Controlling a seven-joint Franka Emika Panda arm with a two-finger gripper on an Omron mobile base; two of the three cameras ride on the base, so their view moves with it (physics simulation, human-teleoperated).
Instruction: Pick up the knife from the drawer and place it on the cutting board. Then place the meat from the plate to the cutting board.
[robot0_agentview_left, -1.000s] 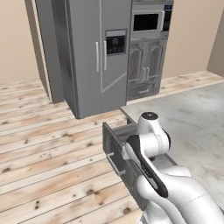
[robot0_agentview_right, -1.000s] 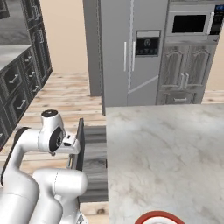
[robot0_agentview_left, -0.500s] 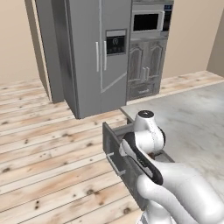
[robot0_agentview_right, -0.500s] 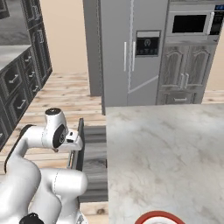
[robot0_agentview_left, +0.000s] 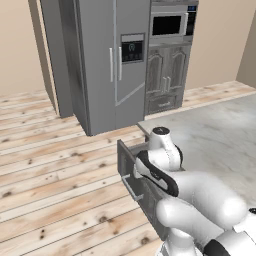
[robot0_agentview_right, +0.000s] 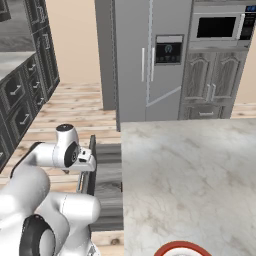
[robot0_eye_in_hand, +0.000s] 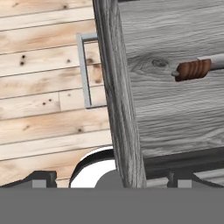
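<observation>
The gripper (robot0_eye_in_hand: 109, 181) hangs above the drawer (robot0_eye_in_hand: 175, 100) front, a fingertip (robot0_eye_in_hand: 40, 180) on each side, spread wide and holding nothing. Past the front, the knife (robot0_eye_in_hand: 197, 68) lies on the drawer floor, handle toward the front. The drawer stands open under the counter (robot0_agentview_right: 190, 170), whose near edge carries the plate (robot0_agentview_right: 182, 249).

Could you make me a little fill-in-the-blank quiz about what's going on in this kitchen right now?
1. The drawer under the marble counter stands ____.
2. In the hand view, the knife lies inside the ____.
3. The knife's handle is reddish-____.
4. At the bottom edge of the right base view, the plate on the counter has a ____ rim.

Missing words: open; drawer; brown; red
</observation>
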